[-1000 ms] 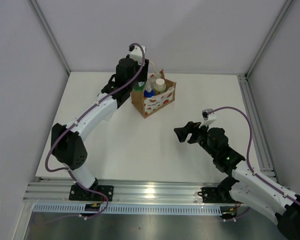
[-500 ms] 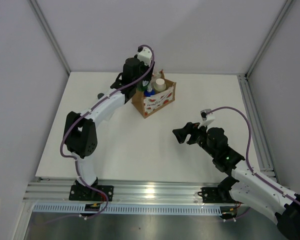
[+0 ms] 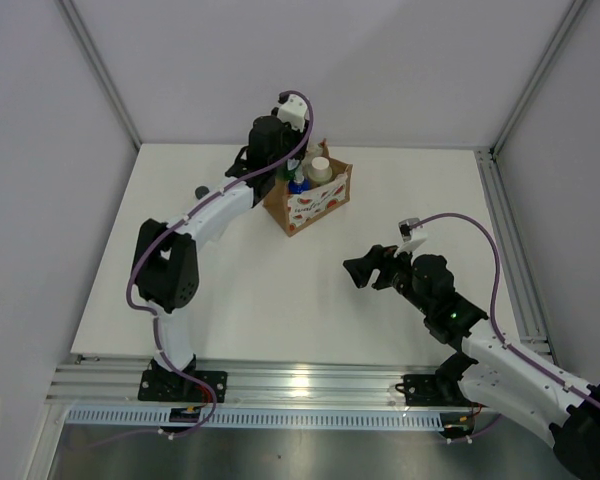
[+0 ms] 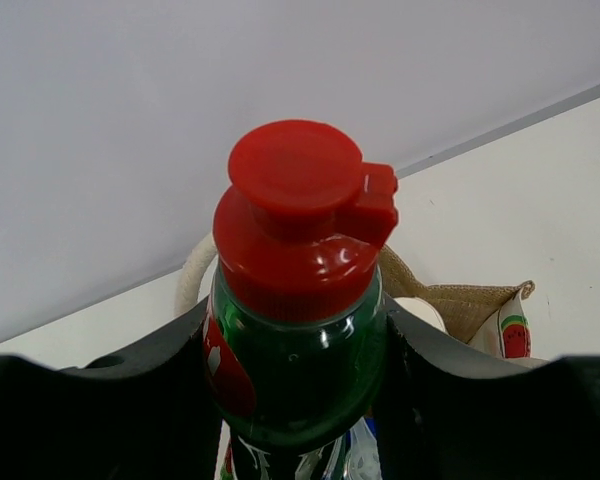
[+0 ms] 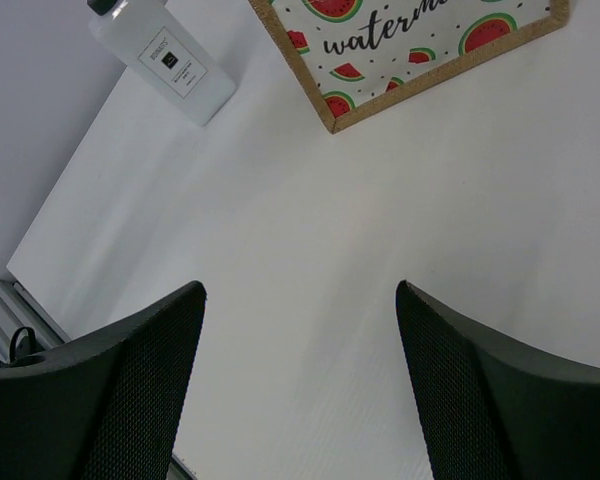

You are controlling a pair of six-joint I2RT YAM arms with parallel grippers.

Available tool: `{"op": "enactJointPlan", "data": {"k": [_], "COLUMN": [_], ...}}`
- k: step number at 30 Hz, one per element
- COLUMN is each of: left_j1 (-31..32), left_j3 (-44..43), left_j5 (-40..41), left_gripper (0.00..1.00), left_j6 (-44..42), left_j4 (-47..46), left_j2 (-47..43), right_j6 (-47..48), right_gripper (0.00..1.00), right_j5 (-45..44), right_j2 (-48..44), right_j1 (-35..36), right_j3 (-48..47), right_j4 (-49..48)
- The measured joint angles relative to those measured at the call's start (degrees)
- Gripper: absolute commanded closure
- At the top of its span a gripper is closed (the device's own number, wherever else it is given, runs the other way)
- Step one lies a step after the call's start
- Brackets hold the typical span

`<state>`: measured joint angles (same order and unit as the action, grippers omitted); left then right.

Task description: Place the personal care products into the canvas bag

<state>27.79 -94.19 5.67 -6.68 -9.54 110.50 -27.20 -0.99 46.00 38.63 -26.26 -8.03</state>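
Two bottles, one white-capped, one blue-capped, sit in the canvas bag; left gripper clamps the glossy green bottle above it; right gripper gapes; translucent bottle stands beside the bag

A white bottle sits near the canvas bag

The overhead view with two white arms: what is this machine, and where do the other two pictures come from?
Those are two robot arms bolted to a table, seen by a fixed camera above. Each arm ends in a two-finger gripper with its own small camera, and those took the other two pictures. The left gripper is clamped on a dark green bottle with a red cap, over the canvas bag, where a white cap and a blue cap show. The right gripper hangs open and empty. A translucent white bottle stands on the table, apart from the bag.
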Motion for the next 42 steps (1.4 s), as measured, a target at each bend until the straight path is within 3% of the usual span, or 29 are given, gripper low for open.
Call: {"op": "enactJointPlan", "data": {"k": [21, 42], "left_j1": [-0.1, -0.2], "left_j3": [3.3, 0.0], "left_j5": [0.2, -1.3], "left_gripper": [1.0, 1.0], "left_j6": [-0.5, -0.4], "left_j4": [-9.8, -8.7], "left_j2": [1.9, 4.0], "right_j6": [0.0, 0.0], "right_gripper": [0.2, 0.2], "right_j5": [0.0, 1.7], "right_j2": [0.5, 2.5], "right_j1": [0.2, 0.4], "right_j3": [0.0, 0.0], "right_j4": [0.0, -0.6]}}
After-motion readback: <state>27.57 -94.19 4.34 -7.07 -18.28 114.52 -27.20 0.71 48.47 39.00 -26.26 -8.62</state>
